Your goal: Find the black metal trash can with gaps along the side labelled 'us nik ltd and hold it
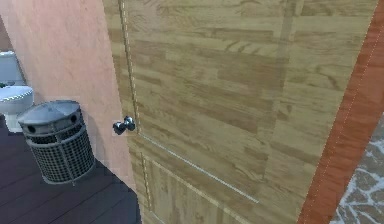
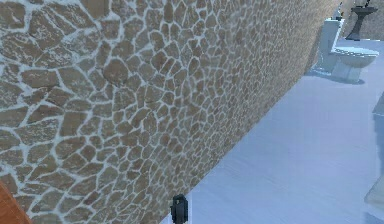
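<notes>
gripper (image 2: 180, 207) sits low beside the stone wall (image 2: 120, 90); it holds nothing

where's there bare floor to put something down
The widest free patch is the pale floor between the stone wall and the toilet. The dark floor before the trash can, left of the door, is also bare. Crowded: the forward view's left edge, where the can stands beside a white bowl.
</notes>
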Tool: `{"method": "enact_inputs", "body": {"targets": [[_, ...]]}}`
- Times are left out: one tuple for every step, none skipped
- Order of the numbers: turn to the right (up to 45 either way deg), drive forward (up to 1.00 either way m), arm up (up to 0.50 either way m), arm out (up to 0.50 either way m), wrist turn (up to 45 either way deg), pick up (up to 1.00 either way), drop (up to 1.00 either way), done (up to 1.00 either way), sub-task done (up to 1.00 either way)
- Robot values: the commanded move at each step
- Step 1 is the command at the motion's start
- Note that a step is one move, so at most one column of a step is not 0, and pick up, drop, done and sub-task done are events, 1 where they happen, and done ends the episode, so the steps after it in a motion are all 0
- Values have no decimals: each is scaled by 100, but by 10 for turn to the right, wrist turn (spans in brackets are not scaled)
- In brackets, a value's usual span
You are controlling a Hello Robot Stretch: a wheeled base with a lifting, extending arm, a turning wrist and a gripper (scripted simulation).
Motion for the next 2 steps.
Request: {"method": "enact_inputs", "body": {"targets": [[0,0,0,50,0,0,0,0,0],[0,0,0,0,450,0,0,0,0]]}}
